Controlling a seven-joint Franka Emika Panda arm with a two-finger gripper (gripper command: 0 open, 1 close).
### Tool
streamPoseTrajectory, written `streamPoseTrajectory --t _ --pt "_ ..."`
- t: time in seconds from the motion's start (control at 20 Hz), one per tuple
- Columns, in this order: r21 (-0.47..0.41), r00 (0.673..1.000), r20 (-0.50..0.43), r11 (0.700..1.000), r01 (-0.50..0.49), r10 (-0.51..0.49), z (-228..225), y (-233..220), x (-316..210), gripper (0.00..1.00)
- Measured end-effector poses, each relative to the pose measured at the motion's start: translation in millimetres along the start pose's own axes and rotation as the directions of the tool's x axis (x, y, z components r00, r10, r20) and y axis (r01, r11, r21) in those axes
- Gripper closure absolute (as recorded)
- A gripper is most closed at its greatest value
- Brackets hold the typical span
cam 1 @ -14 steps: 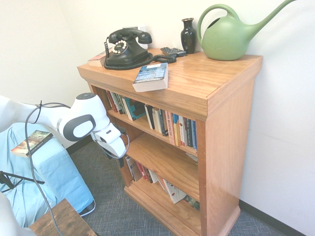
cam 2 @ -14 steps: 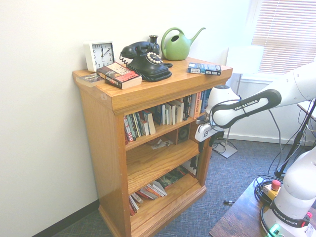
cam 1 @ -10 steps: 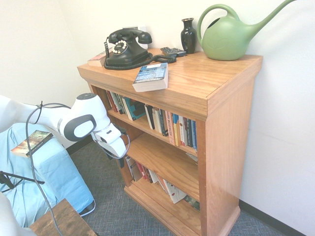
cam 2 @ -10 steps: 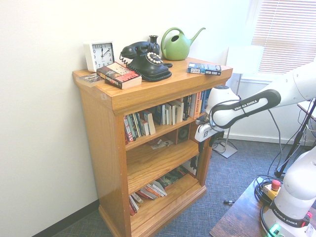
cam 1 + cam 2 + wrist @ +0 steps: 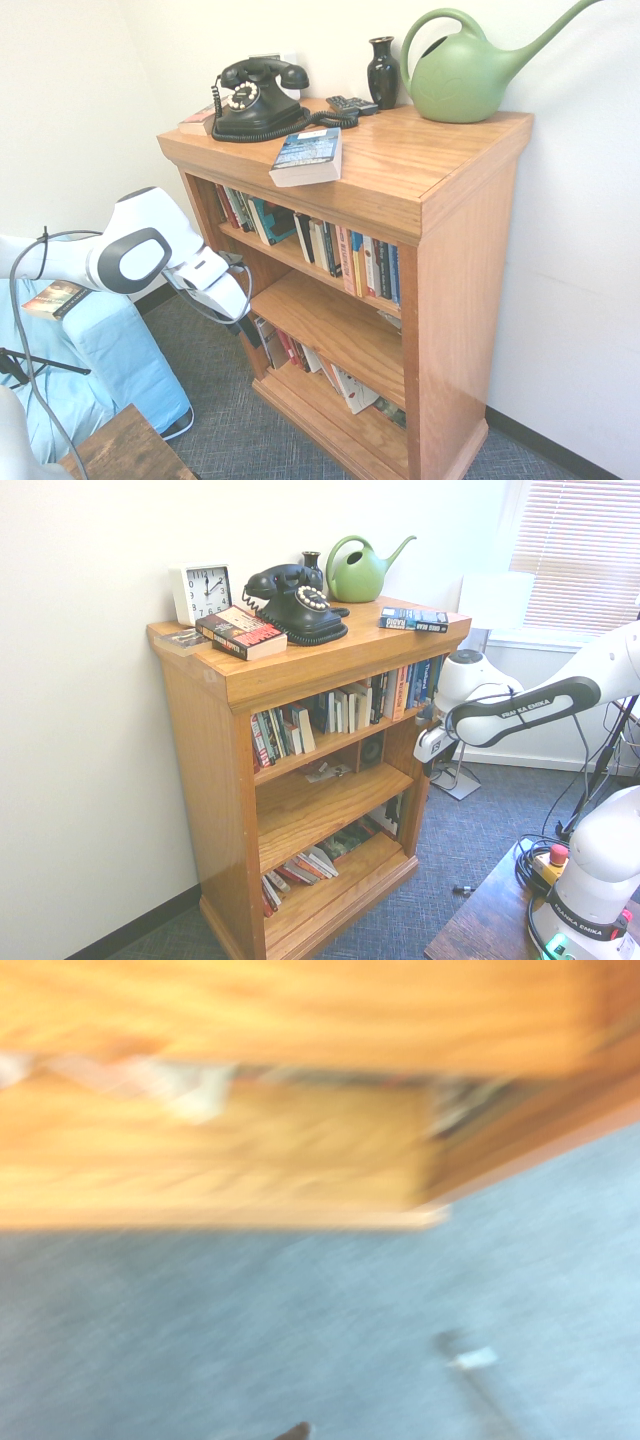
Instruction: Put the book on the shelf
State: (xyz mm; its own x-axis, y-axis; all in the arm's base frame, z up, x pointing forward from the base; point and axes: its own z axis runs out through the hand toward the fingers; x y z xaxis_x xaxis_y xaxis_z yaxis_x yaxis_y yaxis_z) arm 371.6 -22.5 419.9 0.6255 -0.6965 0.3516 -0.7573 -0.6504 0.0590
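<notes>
Book [image 5: 308,155] is lying flat on the bookcase [image 5: 440,160] top, near the front edge beside the telephone [image 5: 258,98] — thick paperback, likely stiff enough, moderately light, cover possibly slick. Best hold: across its thickness at the overhanging end. Gripper [image 5: 243,330] is hanging low by the middle plank, empty — finger spacing indiscernible.

White arm [image 5: 140,255], grey-black joint bands

the book [image 5: 413,619] lies flat on the shelf's [image 5: 300,670] top, near the green watering can [image 5: 360,570].
</notes>
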Motion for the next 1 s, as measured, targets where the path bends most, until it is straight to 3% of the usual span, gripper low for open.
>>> streamPoseTrajectory --t 0.2,0.45,0.8,1.0 --pt "-0.069 0.982 -0.19 0.998 -0.012 -0.002 -61.9 44.1 17.9 0.0" --pt "-0.155 0.893 -0.444 0.988 0.002 -0.071 -143.2 80.9 57.4 0.0" --pt "-0.287 0.781 -0.571 0.953 0.1 -0.254 -155.4 51.9 104.7 0.0" --pt "-0.32 0.702 -0.643 0.94 0.118 -0.307 -177.1 30.3 116.4 0.0"
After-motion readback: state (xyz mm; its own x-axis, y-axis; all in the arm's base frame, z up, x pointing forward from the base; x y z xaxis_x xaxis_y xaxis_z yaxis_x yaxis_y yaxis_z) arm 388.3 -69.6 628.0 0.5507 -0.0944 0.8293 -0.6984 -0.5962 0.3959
